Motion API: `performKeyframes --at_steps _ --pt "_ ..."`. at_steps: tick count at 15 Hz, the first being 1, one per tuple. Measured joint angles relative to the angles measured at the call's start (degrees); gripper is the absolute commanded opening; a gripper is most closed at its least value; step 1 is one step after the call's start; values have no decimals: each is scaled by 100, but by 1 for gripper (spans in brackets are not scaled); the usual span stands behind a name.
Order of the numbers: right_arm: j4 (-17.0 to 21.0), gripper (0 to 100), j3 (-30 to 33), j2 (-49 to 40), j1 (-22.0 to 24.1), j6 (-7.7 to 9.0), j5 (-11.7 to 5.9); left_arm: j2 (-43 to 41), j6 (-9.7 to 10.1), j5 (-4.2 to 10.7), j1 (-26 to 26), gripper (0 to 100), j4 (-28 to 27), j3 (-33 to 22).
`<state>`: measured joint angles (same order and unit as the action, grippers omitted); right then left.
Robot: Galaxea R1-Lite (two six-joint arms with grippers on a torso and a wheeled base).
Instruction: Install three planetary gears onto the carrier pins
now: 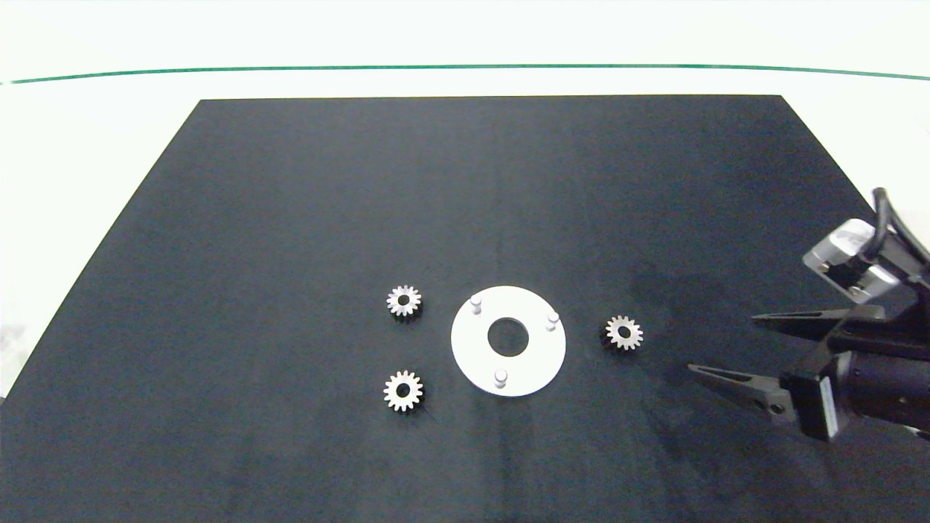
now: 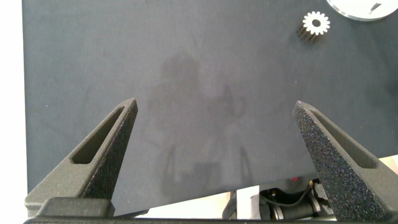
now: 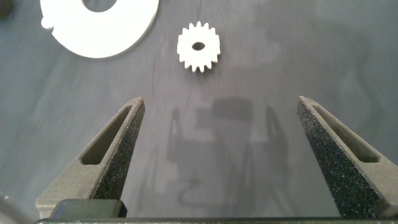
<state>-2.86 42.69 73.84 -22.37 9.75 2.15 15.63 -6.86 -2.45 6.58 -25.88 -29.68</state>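
Right claw (image 1: 726, 345) spread wide, empty, at 3 o'clock of disc (image 1: 508, 363), aimed at nearest gear (image 1: 624, 333). Left claw (image 2: 217, 115) spread, empty, out of head view.

All three gears flat on bench mat (image 1: 290, 218), bores vertical: other two at 9 o'clock (image 1: 404, 301) and 8 o'clock (image 1: 403, 391). Pins (image 1: 500, 378) upright, bare.

Risk: thin flat gear slipping or tilting in pinch; bore missing pin, nudging loose disc.

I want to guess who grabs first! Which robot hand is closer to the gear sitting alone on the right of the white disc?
The right end effector: open, beside that gear. The left end effector is outside the head view, off to the left, past the disc.
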Motion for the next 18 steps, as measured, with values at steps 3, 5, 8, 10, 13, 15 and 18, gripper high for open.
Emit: performKeyframes --at_steps 3,5,8,10,13,15,18 --pt "-564 100 11 774 -185 -2 -57 -1 -5 2 -13 100 0 -24" --pt "-631 100 63 1143 -334 -41 -116 0 -2 6 -13 100 0 -46" --pt "-625 100 328 1488 -397 -247 -138 7 1 2 -9 100 -2 -71" --pt "-608 100 510 1648 -404 -251 -140 16 1 2 -2 100 6 -101" --pt "-601 95 717 1871 -406 -258 -141 33 1 2 6 100 9 -135" --pt "-597 92 874 2035 -406 -260 -155 41 4 2 9 100 11 -165" --pt "-573 86 992 2170 -411 -256 -228 46 4 0 11 100 4 -195"
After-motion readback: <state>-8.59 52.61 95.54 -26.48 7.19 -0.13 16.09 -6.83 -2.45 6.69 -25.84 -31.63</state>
